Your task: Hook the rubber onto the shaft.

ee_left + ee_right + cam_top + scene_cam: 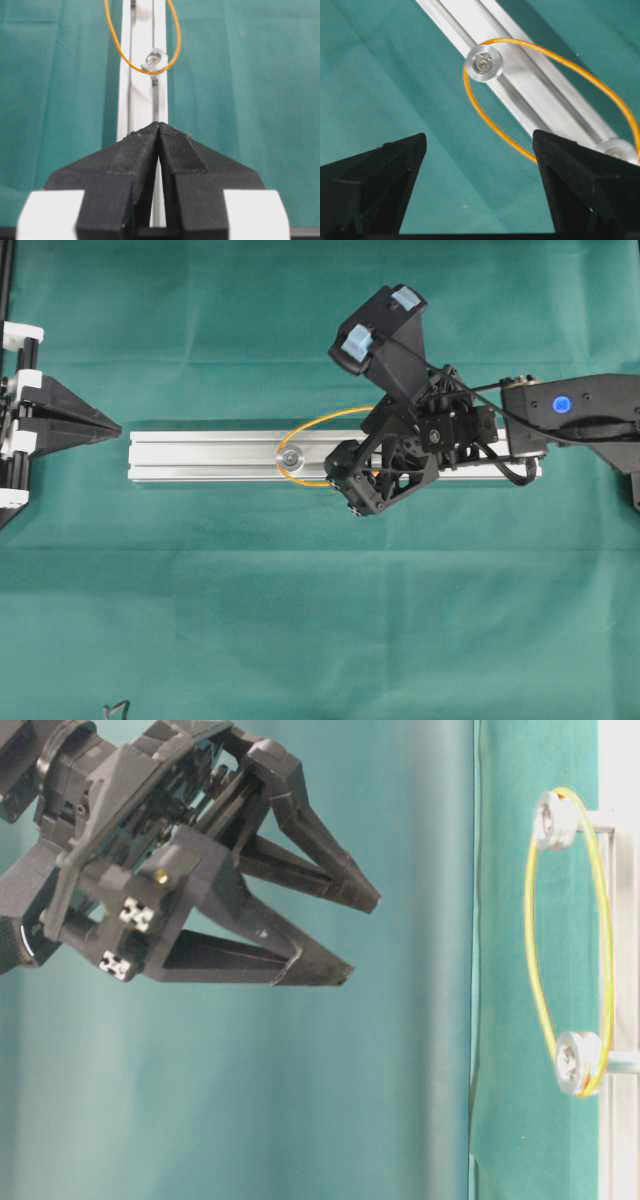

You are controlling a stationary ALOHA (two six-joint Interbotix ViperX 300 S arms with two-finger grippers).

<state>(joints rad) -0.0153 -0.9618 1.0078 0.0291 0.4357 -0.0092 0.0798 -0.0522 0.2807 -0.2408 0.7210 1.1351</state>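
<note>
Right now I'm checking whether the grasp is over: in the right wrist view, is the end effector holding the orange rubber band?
No: the right end effector stands wide open, with the orange rubber band looped around two silver shafts, untouched.

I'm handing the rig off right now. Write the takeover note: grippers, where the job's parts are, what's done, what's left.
Left gripper: shut, empty, parked just off the rail's end, in line with it.
Right gripper: open, empty, above the rail beside the band.
Orange rubber band: looped around both silver shafts on the aluminium rail, the near one and the second. In the table-level view it runs around both pulleys.
Done: the band looks hooked on.
Left: probably just confirm it is seated in both grooves, which these views cannot settle, and pull the right arm clear.
</note>
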